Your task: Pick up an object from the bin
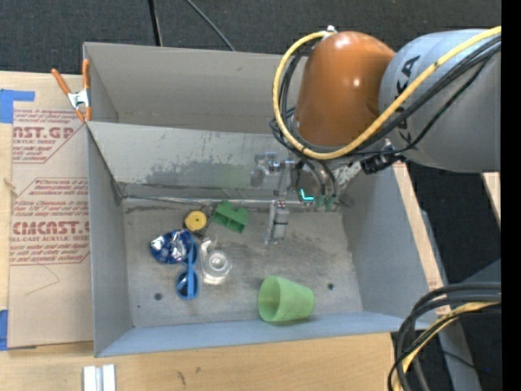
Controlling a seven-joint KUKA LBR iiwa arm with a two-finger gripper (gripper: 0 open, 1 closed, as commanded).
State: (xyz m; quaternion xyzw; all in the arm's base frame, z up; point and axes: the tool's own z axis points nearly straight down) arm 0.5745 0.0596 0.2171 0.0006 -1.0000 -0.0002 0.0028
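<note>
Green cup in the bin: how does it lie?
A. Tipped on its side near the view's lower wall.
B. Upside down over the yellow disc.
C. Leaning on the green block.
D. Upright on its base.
A: the green cup lies on its side on the floor of the bin, apart from the yellow disc.

Bare floor by the gripper, clutter to its left
The gripper hangs over bare bin floor that runs open to the view's right wall. Just left of it in the view lies a green block; beyond that a yellow disc, a crumpled blue wrapper, a blue plastic piece and a clear lid crowd together. Nearer the front wall a green cup lies on its side, apart from the gripper.
</note>
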